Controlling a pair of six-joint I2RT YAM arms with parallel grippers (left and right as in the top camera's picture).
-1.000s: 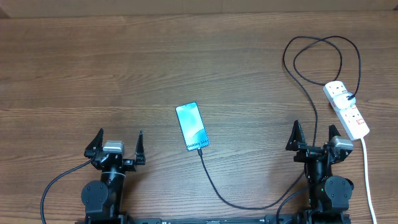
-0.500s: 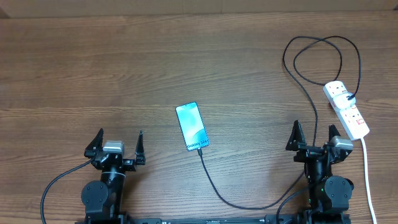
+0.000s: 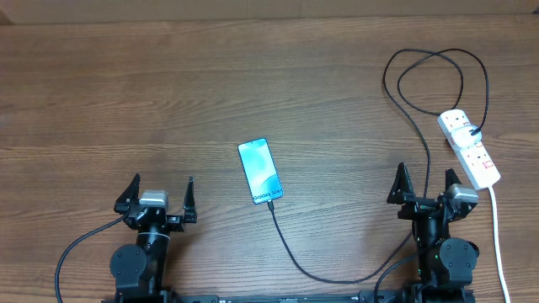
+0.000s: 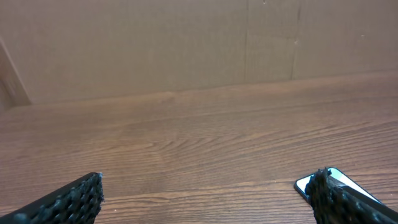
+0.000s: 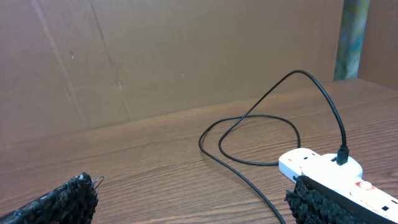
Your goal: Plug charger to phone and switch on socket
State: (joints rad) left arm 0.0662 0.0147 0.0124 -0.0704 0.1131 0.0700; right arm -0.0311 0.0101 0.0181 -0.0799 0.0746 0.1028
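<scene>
Lying at centre, the glossy teal phone [image 3: 260,172] has the thin black charger [image 3: 320,273] meeting its 6 o'clock edge, with loose loops reaching the white plastic socket [image 3: 468,148] at 3 o'clock. Only overhead shows that join; my left wrist view catches one phone corner. My left pincer [image 3: 162,187] and right pincer [image 3: 425,178] gape wide, empty.

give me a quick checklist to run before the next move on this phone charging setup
1. Left pincer open and empty: ok.
2. Right pincer open and empty: ok.
3. Charger plugged into the socket: ok.
4. Charger tip seated in the phone: cannot tell; it meets the phone's bottom edge.
5. Socket switch on: cannot tell, too small to read.
6. Phone flat, screen up, on the table between the arms: ok.
</scene>
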